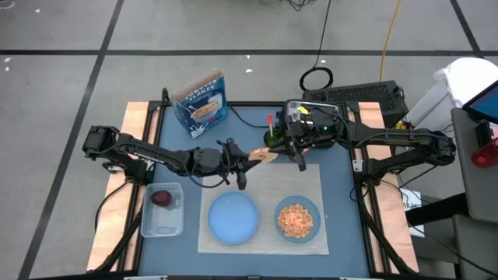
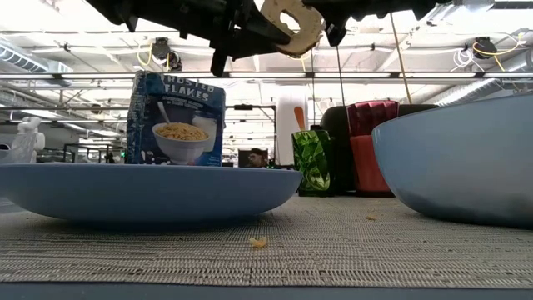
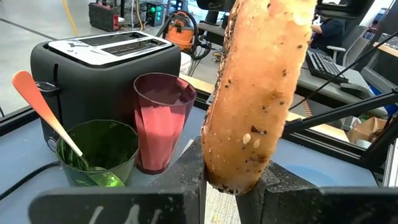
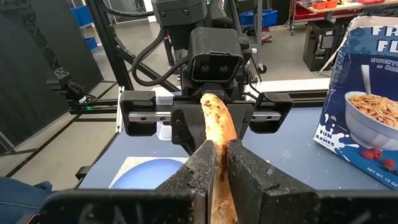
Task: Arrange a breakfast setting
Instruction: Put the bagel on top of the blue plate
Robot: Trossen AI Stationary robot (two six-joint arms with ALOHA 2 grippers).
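Above placemat (image 1: 264, 204): bagel (image 1: 265, 155) on edge, both hands gripping.

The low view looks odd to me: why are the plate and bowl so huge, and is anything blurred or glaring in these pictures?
Low view: the camera sits at mat height, so the plate and bowl loom large, and ceiling lights glare behind. Left wrist view: the bagel looms right of centre, slightly soft. High view: evenly lit, soft shadows on the placemat.
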